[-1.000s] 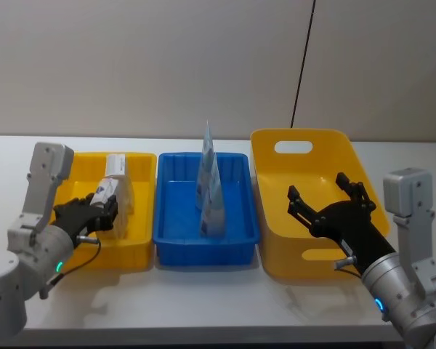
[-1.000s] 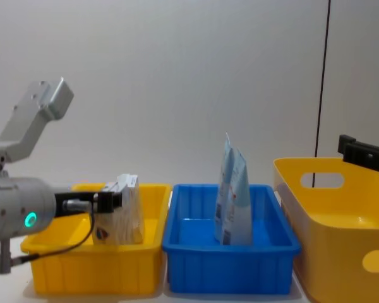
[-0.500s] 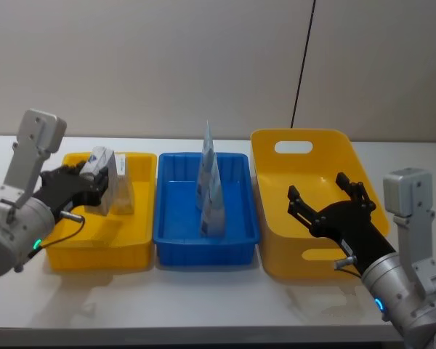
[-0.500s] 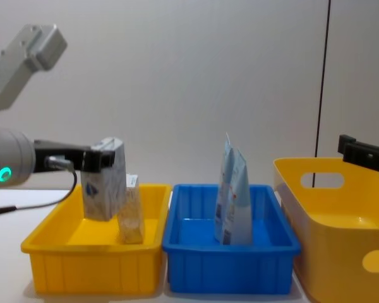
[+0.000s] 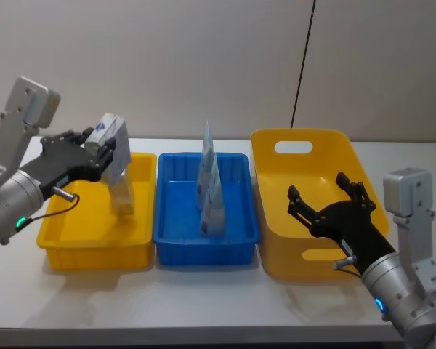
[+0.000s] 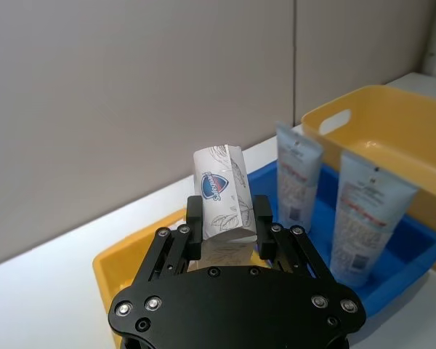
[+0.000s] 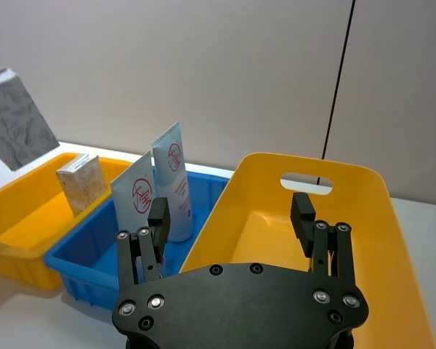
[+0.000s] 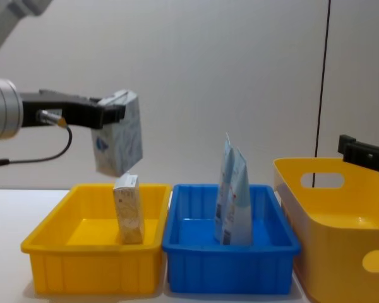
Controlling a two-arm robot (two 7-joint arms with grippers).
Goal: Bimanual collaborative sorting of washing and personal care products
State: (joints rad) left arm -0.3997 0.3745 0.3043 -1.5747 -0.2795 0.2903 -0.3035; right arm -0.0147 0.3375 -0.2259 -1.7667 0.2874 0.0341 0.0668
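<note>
Silver-grey arms (image 5: pixel 11 200) (image 5: pixel 410 218), black screw-studded end effectors (image 5: pixel 105 147) (image 5: pixel 321 195), cable (image 8: pixel 67 137), seemingly teal lights (image 5: pixel 19 222) (image 5: pixel 378 304)

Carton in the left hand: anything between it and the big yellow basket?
Yes. Two upright pouches in the blue tray stand between, tips higher than the bottom of the carton. The open right hand hovers over the basket.

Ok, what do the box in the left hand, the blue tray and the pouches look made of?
Carton in the left hand: likely printed cardboard, matte, with sharp folded edges.
Blue tray: probably moulded plastic, smooth with a slight sheen and rolled rim.
Pouches: seemingly flexible plastic film, glossy, flattened to a sealed top.
</note>
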